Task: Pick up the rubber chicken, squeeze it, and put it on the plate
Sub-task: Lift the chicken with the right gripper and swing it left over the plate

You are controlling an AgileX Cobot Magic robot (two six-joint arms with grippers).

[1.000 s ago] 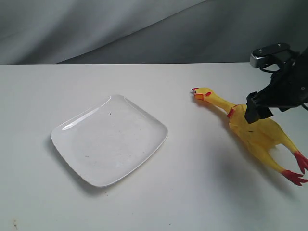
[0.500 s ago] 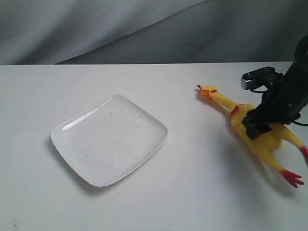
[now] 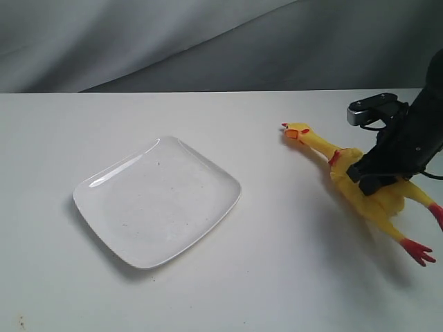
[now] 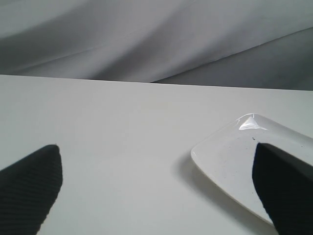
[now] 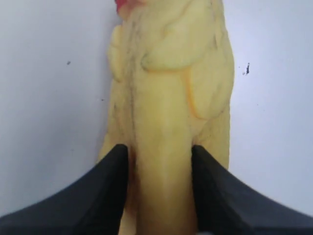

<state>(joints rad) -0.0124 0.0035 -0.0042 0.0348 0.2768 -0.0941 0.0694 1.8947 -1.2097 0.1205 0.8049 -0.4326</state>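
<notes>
The plate (image 3: 158, 200) sat empty on the white table (image 3: 208, 111), a corner turned toward the grey cloth (image 3: 208, 41) hanging behind. The rubber chicken (image 3: 360, 200) lay well apart from the plate, off to the plate's right as the outside camera saw it. It touched the plate nowhere. Its head and open beak pointed toward the plate, and its red feet stretched away from it.

The right gripper (image 3: 374, 181) was down on the chicken's body, at the thick part behind the neck, farther from the plate than the head was. From the right wrist camera the two black fingers (image 5: 115, 181) pressed against either side of the chicken (image 5: 168, 98). The yellow body filled the gap between them, so the right gripper (image 5: 161, 169) held the chicken in a narrow grip. Whether the toy had left the table could not be told; a shadow lay close under it.

The left gripper (image 4: 156, 196) showed only in its own wrist camera. Its fingers (image 4: 29, 191) stood wide apart with nothing between them but bare table and a corner of the plate. One finger overlapped the near edge of the plate (image 4: 225, 156) in that picture; it did not touch the plate.
</notes>
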